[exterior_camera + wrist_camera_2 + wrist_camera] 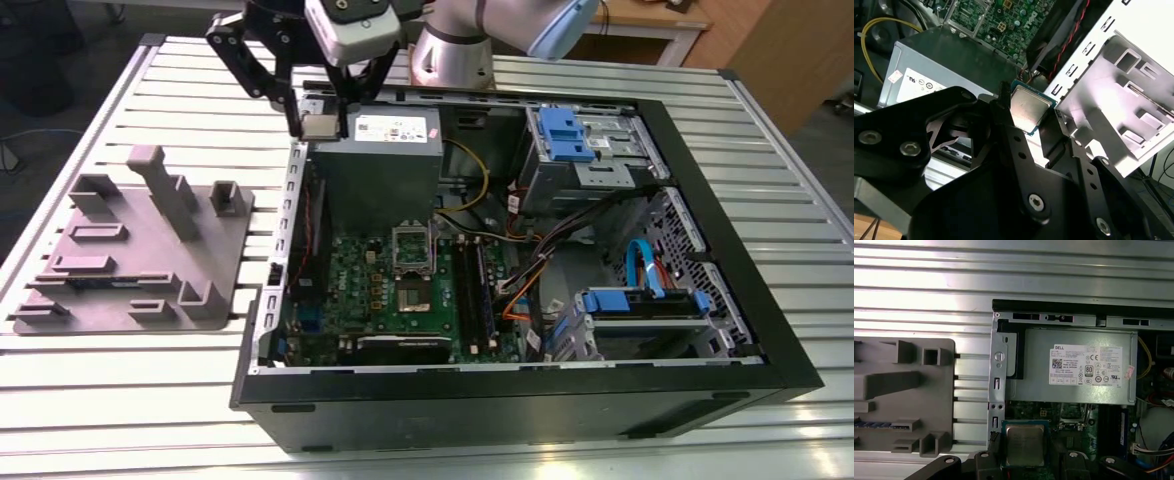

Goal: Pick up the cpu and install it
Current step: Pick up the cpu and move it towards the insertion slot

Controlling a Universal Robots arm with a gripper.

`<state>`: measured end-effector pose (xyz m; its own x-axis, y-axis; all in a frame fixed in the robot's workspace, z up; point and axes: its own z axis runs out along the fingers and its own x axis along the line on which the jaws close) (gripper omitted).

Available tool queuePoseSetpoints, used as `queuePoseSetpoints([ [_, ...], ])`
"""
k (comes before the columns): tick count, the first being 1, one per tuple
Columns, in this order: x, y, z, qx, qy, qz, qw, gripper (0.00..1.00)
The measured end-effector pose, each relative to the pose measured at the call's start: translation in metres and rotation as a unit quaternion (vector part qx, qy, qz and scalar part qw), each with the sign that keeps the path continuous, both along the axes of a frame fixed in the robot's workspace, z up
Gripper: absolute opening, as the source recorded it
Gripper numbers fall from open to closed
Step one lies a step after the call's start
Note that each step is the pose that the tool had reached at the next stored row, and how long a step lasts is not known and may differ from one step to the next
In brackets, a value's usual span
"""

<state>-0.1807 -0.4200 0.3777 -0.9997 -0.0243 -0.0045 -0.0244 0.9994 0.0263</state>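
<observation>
- I read the gripper as closed on the cpu, which is clamped between its black fingers.
- In the exterior view, the cpu hangs over the 11 o'clock corner of the open computer case, at the edge of the power supply.
- The case lies on a slatted metal counter.
- A grey fixture plate sits just beside the case, at its 9 o'clock.
- Wooden furniture stands beyond the counter at 1 o'clock.
</observation>
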Motion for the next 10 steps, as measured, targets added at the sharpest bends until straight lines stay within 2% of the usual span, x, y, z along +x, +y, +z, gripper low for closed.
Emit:
queuePoseSetpoints([
  [10,0.0094,0.0000,0.0000,0.0000,0.0000,0.000,1.00000,0.47],
])
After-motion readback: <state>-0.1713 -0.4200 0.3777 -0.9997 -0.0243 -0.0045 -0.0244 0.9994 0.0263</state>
